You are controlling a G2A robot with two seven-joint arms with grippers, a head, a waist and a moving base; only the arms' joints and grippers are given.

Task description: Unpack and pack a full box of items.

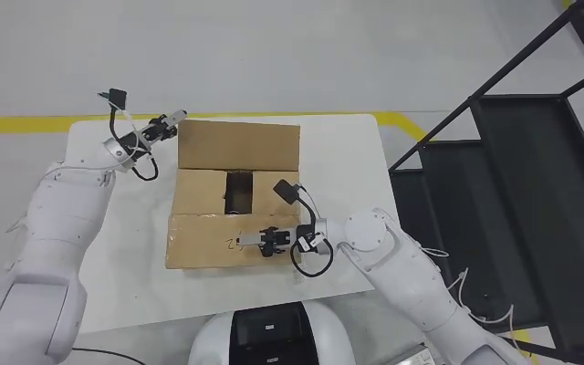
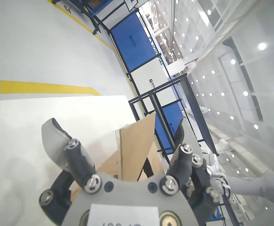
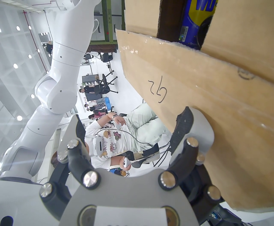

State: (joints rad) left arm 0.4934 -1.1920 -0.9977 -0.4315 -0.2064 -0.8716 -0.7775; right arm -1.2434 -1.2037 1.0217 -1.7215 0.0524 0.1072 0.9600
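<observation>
A brown cardboard box [image 1: 201,193] stands in the middle of the white table [image 1: 338,164]. Its far flap [image 1: 239,144] and near flap [image 1: 210,245] are folded outward, and a dark gap [image 1: 240,192] shows between the inner flaps. A blue-labelled item [image 3: 197,19] is seen inside. My left gripper [image 1: 175,119] is at the box's far left corner, open, with the flap's corner [image 2: 137,143] between its fingers [image 2: 55,132]. My right gripper [image 1: 248,240] is open over the near flap [image 3: 214,89]. One of its fingers [image 3: 184,124] lies against the cardboard.
Black metal stairs [image 1: 493,182] stand right of the table. A yellow floor line [image 1: 36,122] runs behind it. Bare table surface lies left of the box [image 1: 137,246] and to its right.
</observation>
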